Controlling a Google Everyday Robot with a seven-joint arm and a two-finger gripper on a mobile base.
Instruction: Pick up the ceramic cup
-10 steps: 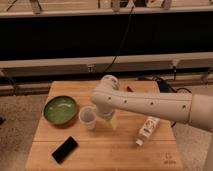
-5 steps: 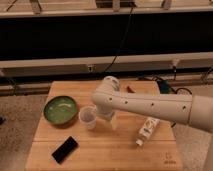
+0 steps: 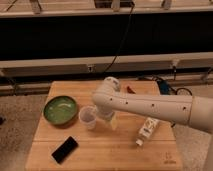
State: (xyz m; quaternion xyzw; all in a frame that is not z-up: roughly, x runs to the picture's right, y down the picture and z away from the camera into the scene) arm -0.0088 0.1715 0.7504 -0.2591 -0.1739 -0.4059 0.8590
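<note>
The ceramic cup is small, whitish and handleless. It stands upright on the wooden table, just right of the green bowl. My white arm reaches in from the right and bends down over the table's middle. My gripper hangs right beside the cup's right side, with a pale yellowish finger showing below the wrist. The arm hides most of the gripper.
A wide green bowl sits at the table's left. A black flat device lies at the front left. A white labelled bottle lies on its side at the right. A red item and cables lie at the back right.
The arm's elbow has shifted slightly. The cup, bowl, bottle and black device have not moved.
</note>
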